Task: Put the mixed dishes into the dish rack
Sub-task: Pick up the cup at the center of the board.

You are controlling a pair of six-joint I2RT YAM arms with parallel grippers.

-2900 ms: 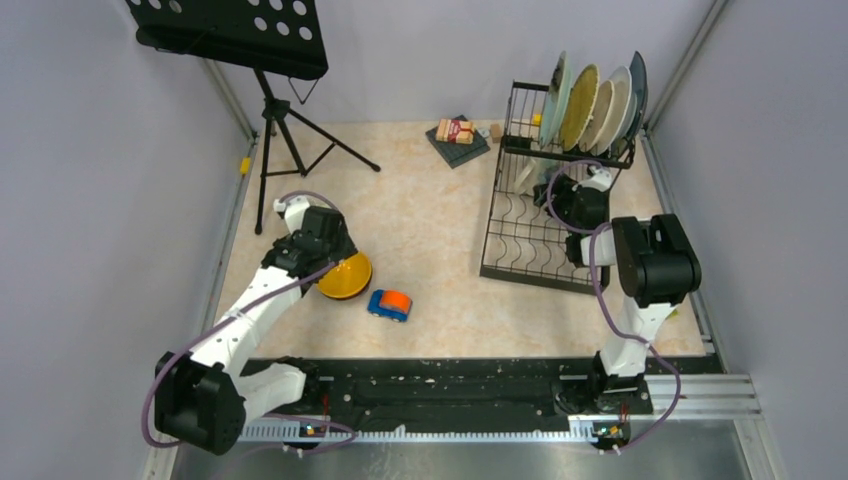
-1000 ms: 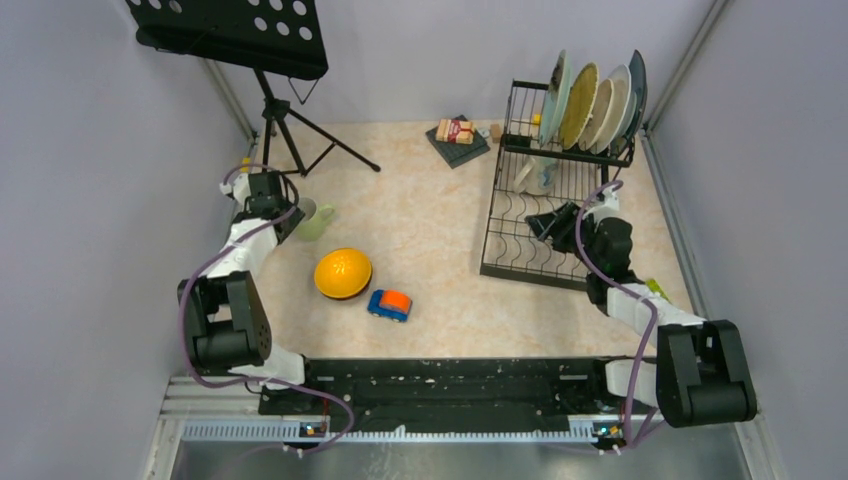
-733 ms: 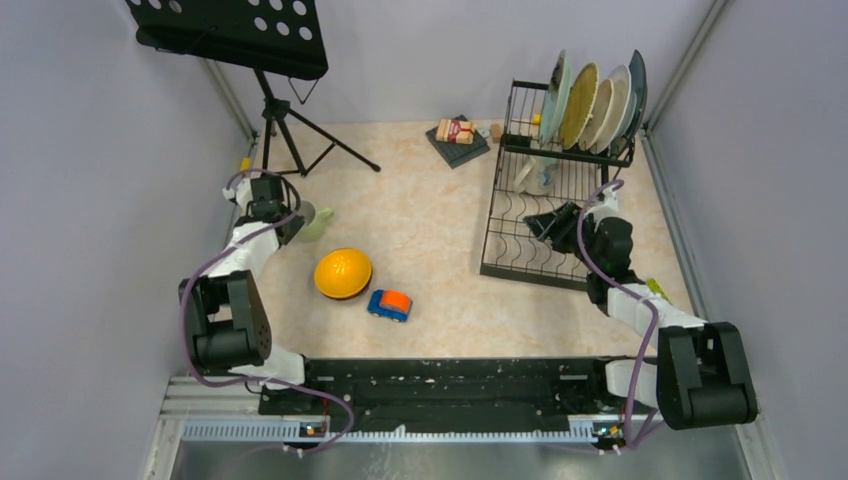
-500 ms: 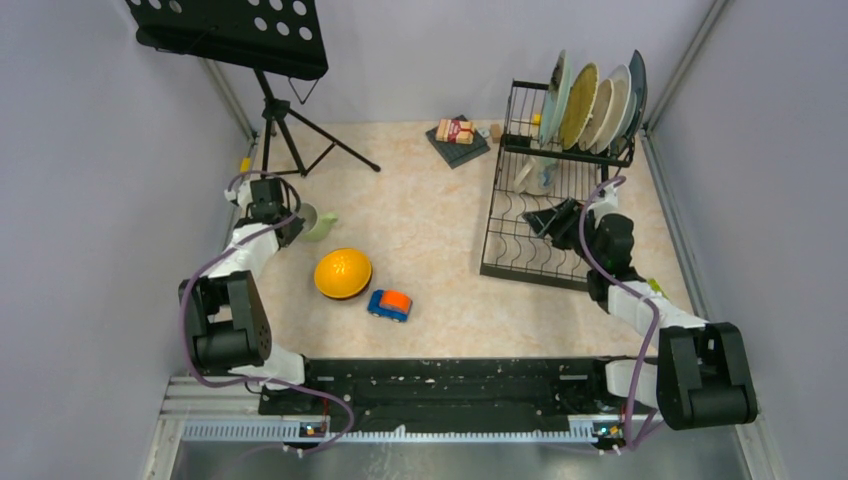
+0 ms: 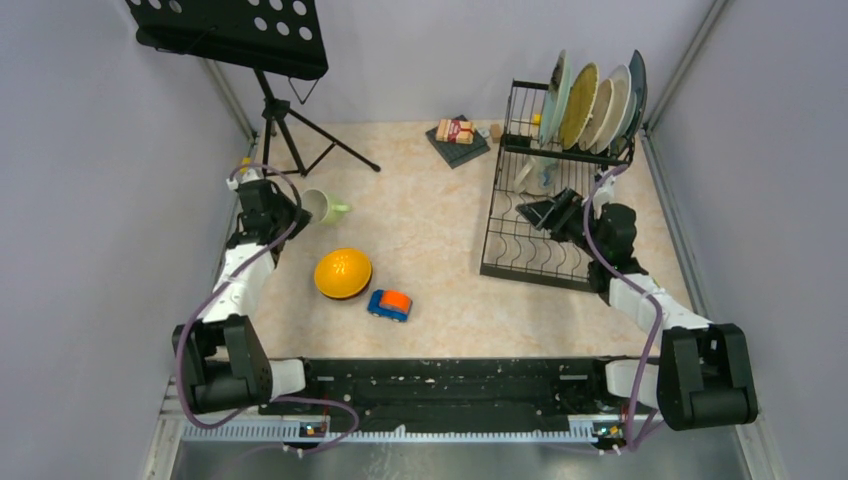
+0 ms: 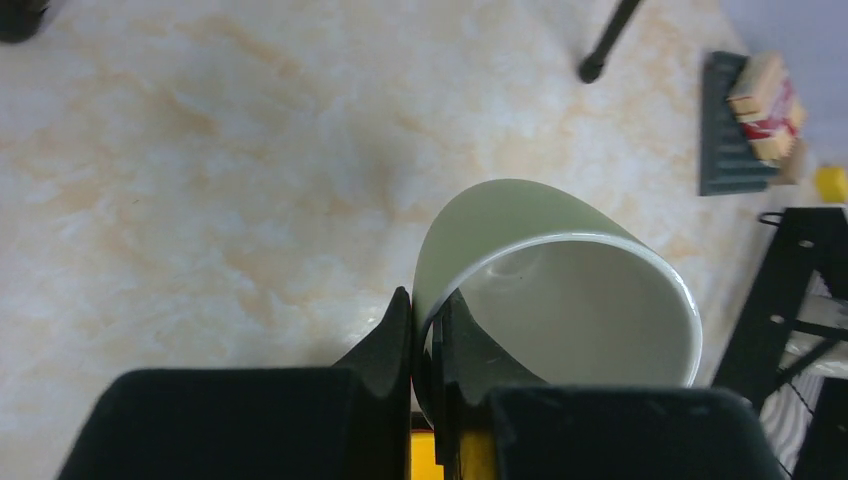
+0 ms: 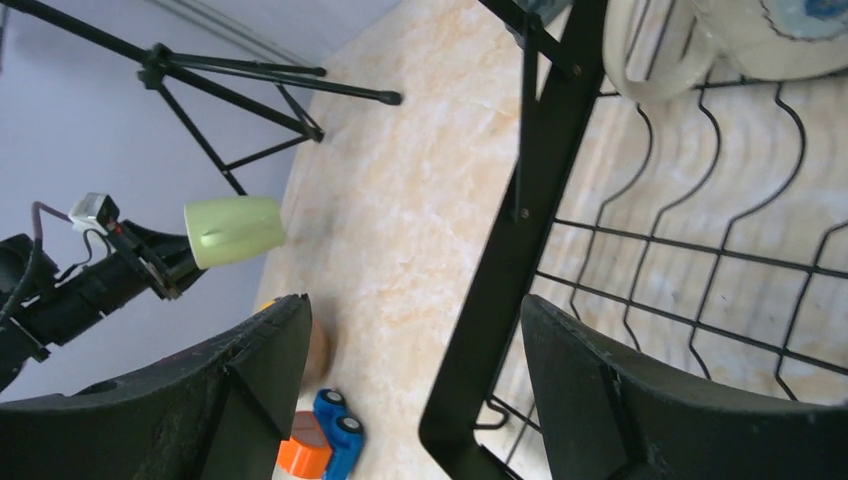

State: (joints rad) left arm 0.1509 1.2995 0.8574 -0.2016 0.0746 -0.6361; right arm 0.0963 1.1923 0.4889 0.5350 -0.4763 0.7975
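My left gripper (image 5: 291,213) is shut on the rim of the pale green mug (image 5: 322,207), one finger inside and one outside. The mug (image 6: 545,265) hangs tilted on its side above the table at the far left; in the right wrist view the mug (image 7: 235,231) clearly floats off the surface. The orange-yellow bowl (image 5: 343,272) stands upright in front of it. My right gripper (image 5: 548,213) stands open and empty over the dish rack (image 5: 520,262), above its flat base. Several plates (image 5: 590,100) stand in the upper tier. A beige mug (image 5: 535,178) sits below them.
A blue-and-orange toy car (image 5: 389,304) sits right of the bowl. The music stand's tripod (image 5: 285,140) stands just behind the left gripper. A packet on a dark mat (image 5: 458,135) lies at the back, left of the rack. Walls close in on both sides.
The left gripper closed on the green mug's rim, lifted it and swung it back, tipping it sideways. The right gripper rose higher over the rack and opened wider.
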